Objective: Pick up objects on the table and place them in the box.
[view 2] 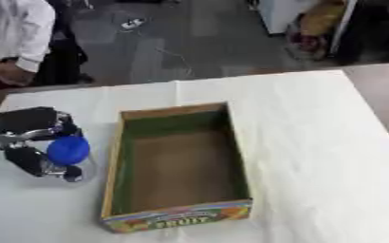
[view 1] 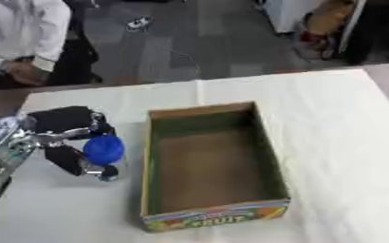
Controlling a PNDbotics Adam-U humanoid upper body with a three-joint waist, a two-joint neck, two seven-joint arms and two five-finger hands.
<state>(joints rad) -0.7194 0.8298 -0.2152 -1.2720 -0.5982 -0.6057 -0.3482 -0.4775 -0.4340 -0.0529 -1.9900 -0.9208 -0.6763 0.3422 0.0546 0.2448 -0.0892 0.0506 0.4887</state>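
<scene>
The left hand [view 1: 69, 137] has its fingers curled round a clear jar with a blue lid [view 1: 104, 149], held just beside the box's [view 1: 152, 161] left wall. The open cardboard box sits mid-surface [view 1: 339, 142], nearer the front edge.

A white cloth [view 1: 339, 142] covers the table [view 2: 380, 95], whose brown top shows bare at the far right and far left edges. Beyond it lies a grey floor [view 1: 189, 42] in large tiles, with a thin cable trailing across it. At the upper right stand a white cabinet [view 1: 285, 12] and a brown bundle [view 1: 327, 21] beside a dark upright.
</scene>
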